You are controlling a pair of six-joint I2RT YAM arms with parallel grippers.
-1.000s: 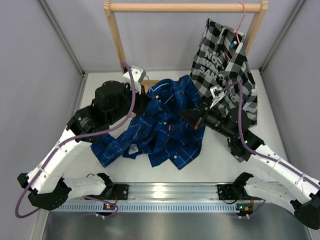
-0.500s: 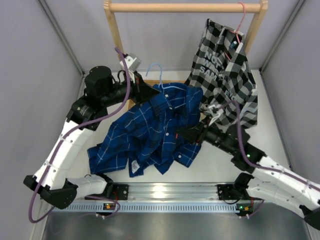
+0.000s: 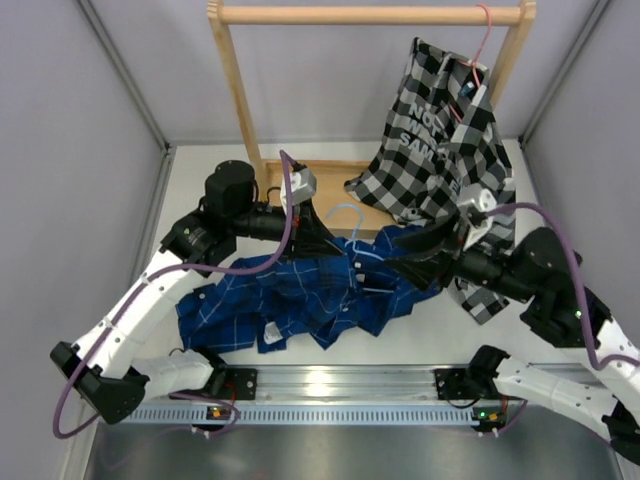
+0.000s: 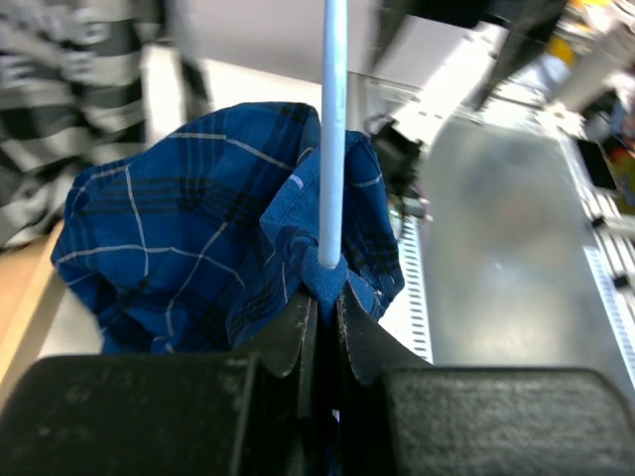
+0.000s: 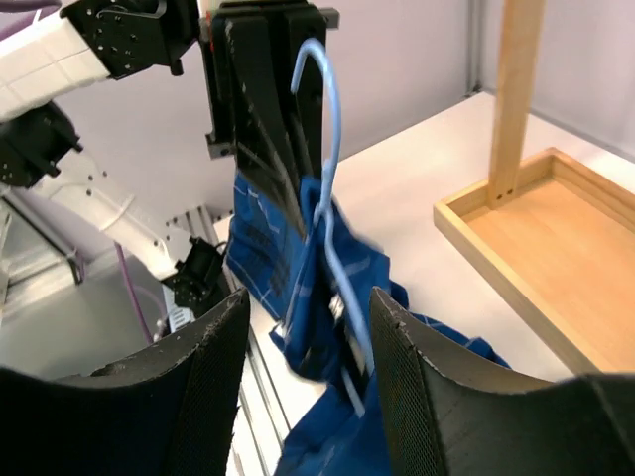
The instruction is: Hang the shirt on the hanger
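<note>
Near the wooden rack [image 3: 235, 90], the left gripper [image 4: 322, 290] pins the dark-blue plaid shirt [image 4: 179, 228] to the light-blue wire hanger [image 4: 333, 129] against slipping; the right gripper [image 5: 308, 299] gapes.

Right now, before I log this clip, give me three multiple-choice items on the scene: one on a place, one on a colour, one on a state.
1. Where is the checked shirt?
A) near left corner
B) centre front
C) far right, hanging from the wooden rail

2. What colour is the hanger that the left gripper holds?
A) pink
B) light blue
C) black

3. How do the left gripper's jaws stand?
A) shut on the hanger and a fold of the shirt
B) wide open
C) out of view

Answers:
1 C: its pink hanger hooks over the rail's right end.
2 B: a light-blue wire rises from the jaws in the left wrist view.
3 A: the jaws press together around wire and blue fabric.
</note>
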